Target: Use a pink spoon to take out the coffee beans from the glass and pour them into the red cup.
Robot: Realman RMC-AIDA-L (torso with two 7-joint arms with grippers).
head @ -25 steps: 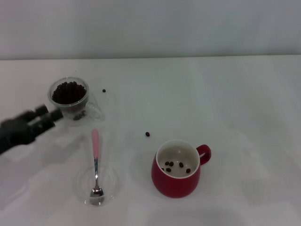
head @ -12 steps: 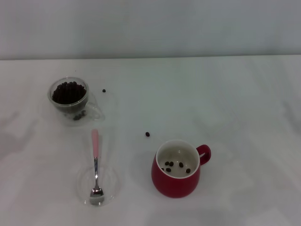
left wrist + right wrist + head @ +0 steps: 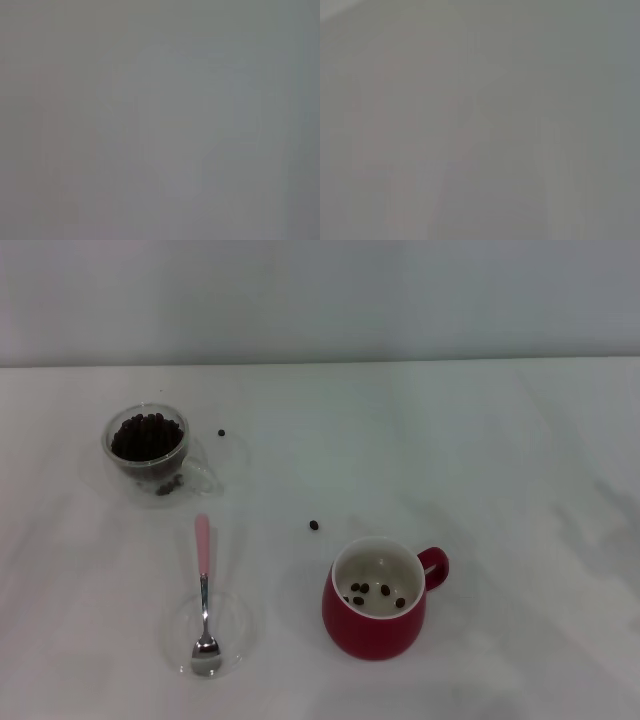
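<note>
In the head view the pink spoon [image 3: 203, 580] lies with its metal bowl in a flat clear glass dish [image 3: 236, 632] and its pink handle pointing away from me. The glass [image 3: 148, 447] stands at the back left, filled with coffee beans [image 3: 146, 435]. The red cup [image 3: 377, 602] stands at the front centre with its handle to the right and several beans [image 3: 372, 593] inside. Neither gripper shows in any view. Both wrist views show only a blank grey surface.
One loose bean [image 3: 314, 525] lies on the white table between the glass and the red cup. Another loose bean [image 3: 221, 433] lies just right of the glass. A pale wall runs along the table's far edge.
My left gripper, which was beside the glass a second ago, has drawn back to the left and out of the head view. The cups and spoon have not moved.
</note>
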